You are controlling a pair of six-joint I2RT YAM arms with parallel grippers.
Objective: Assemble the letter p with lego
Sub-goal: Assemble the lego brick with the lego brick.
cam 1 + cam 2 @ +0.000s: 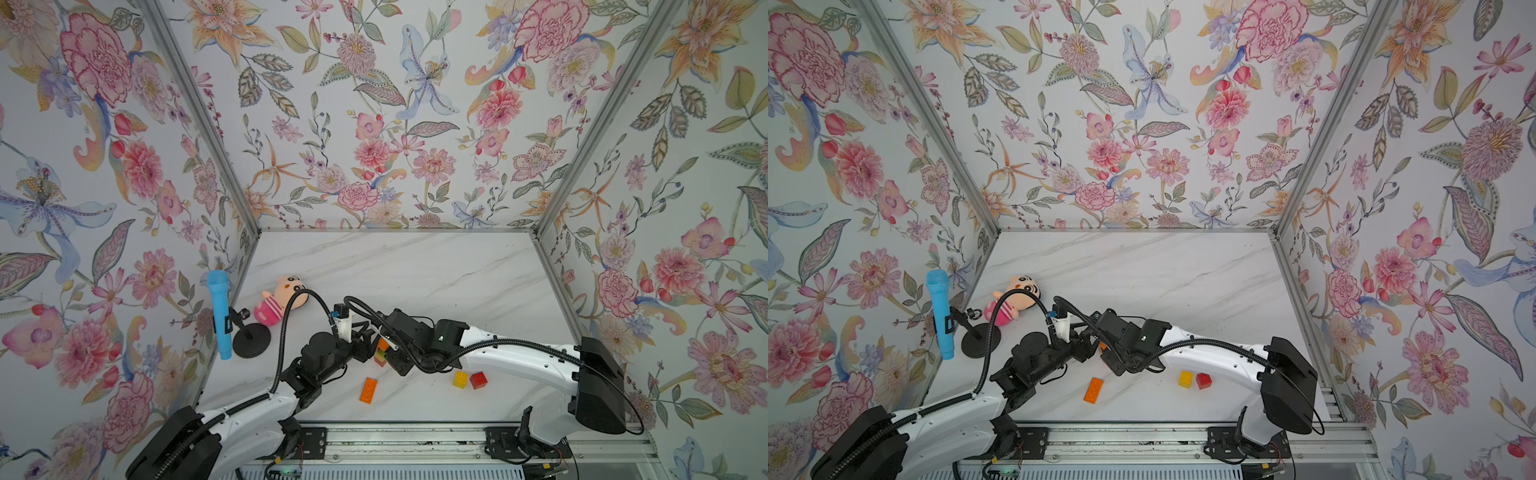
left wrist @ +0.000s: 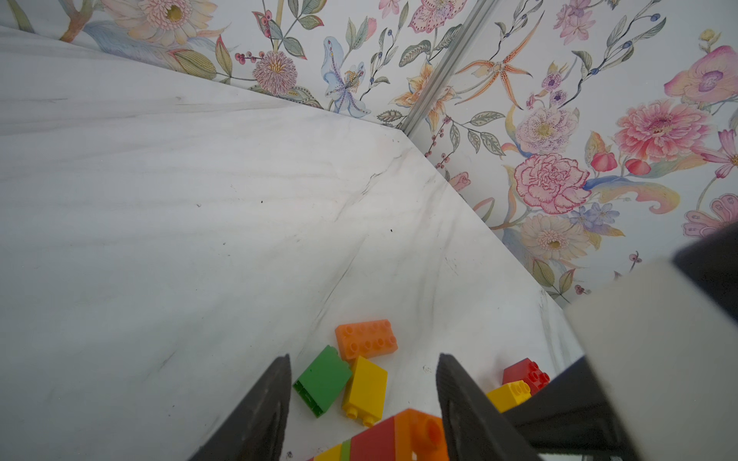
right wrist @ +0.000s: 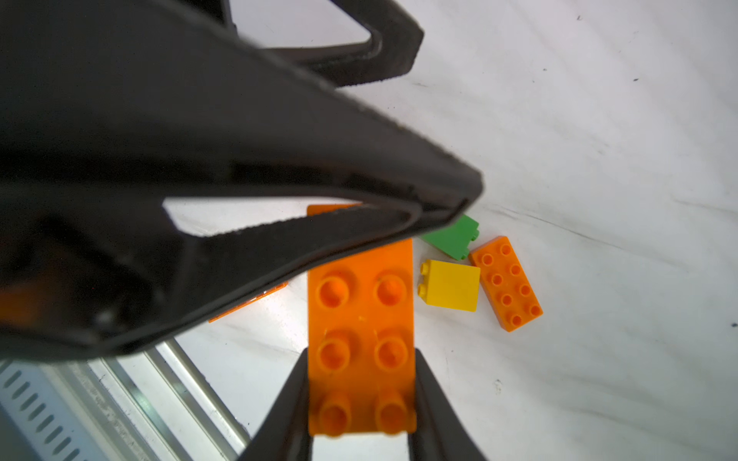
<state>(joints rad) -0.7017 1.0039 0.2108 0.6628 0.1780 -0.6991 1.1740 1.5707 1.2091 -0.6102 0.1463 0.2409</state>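
The step in hand looks like a two-handed one above the white worktop: both tools meet over its middle, with the half-built stack of yellow, green, red and orange layers between them. To do it well, I think the right tool should hold the stack steady and level while the left tool comes squarely onto flat side faces, not onto studs or a corner. A skew squeeze could split the layers or twist the stack out of the grip.

The right tool is pinching the long orange brick that ends the stack, one finger on each long side. The left tool is spread, its fingers on either side of the stack; whether one of them touches it I cannot tell. The other lego lies loose on the worktop: beyond the tools a loose orange brick, a green brick and a yellow brick close together, and apart from these, side by side, a red square brick and a yellow square brick
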